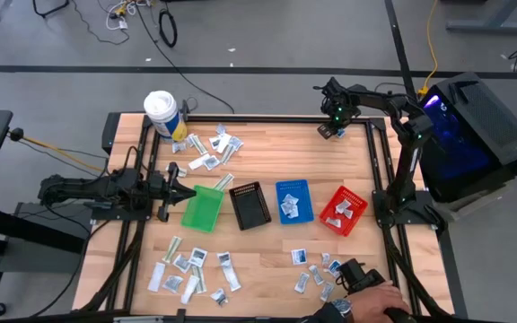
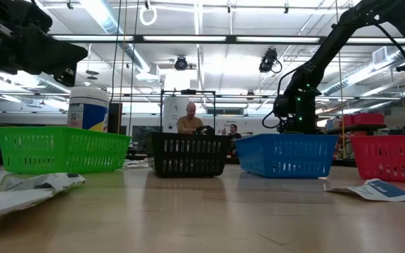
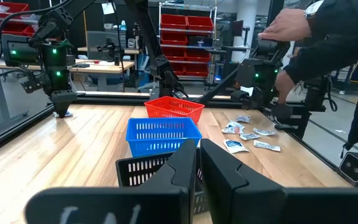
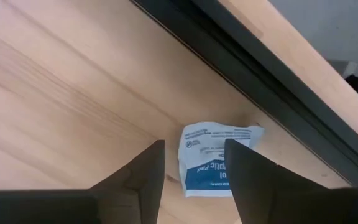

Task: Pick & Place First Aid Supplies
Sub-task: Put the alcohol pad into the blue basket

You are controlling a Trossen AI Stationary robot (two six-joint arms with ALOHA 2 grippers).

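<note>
First aid supplies lie as small white and blue sachets in clusters at the far left (image 1: 206, 148), near left (image 1: 191, 272) and near right (image 1: 317, 269). A few more lie in the blue bin (image 1: 294, 201) and the red bin (image 1: 343, 211). My right gripper (image 1: 333, 126) points down at the table's far right corner. It is open over one crumpled white-and-blue sachet (image 4: 213, 158), which lies flat on the wood beside the black rail. My left gripper (image 1: 182, 191) is shut and level, beside the green bin (image 1: 203, 208). My right gripper (image 4: 194, 174) comes at the sachet from above, one finger (image 4: 143, 180) to one side of it and the other finger (image 4: 247, 180) over its edge. I cannot tell whether either finger touches it. The sachet rests on the table.
A black bin (image 1: 249, 205) stands between the green and blue ones. A white tub (image 1: 162, 115) stands at the far left corner. A person's hand (image 1: 375, 296) holds a dark device (image 1: 357, 274) at the table's near right edge. Black rails (image 1: 380, 152) run along the sides.
</note>
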